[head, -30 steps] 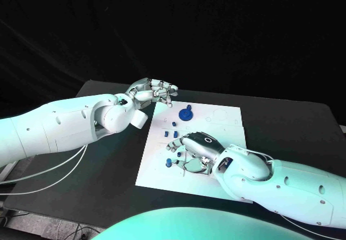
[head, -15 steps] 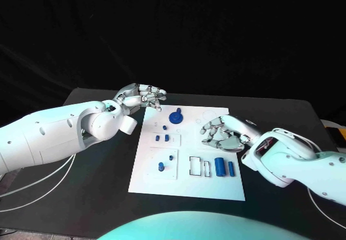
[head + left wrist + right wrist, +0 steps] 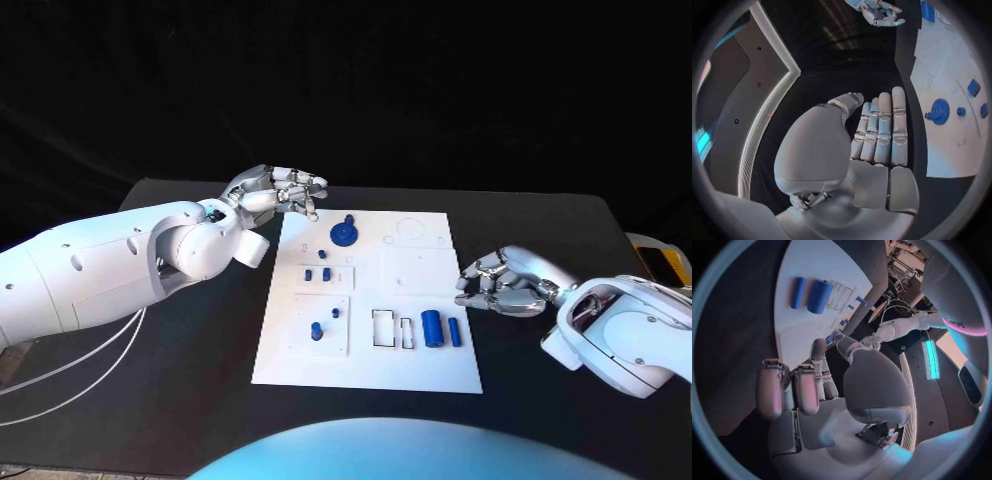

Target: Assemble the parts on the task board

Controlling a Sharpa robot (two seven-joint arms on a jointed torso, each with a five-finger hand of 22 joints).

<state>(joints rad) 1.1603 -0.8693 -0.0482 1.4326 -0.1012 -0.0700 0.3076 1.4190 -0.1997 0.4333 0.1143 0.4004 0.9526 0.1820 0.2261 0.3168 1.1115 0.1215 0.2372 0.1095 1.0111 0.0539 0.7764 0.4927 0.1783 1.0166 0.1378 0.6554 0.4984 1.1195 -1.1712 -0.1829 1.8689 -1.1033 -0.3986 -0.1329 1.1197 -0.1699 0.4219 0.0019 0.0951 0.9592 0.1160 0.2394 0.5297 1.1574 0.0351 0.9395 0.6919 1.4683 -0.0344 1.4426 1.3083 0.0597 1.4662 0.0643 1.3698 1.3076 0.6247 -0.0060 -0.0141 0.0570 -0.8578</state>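
Note:
The white task board lies in the middle of the black table. On it are a round blue gear-like part, several small blue pieces and two blue cylinders beside an empty frame slot. My left hand hovers over the board's far left corner, its fingers straight and side by side, holding nothing. My right hand hangs just off the board's right edge with its fingers loosely bent and nothing in it. The cylinders lie ahead of it.
A yellow object sits at the table's right edge. Black table surrounds the board on all sides. The gear and small pieces also appear beside my left hand.
My right hand has drawn back from over the board's lower middle to beyond its right edge, and its fingers have curled in. My left hand has stayed near the far left corner.

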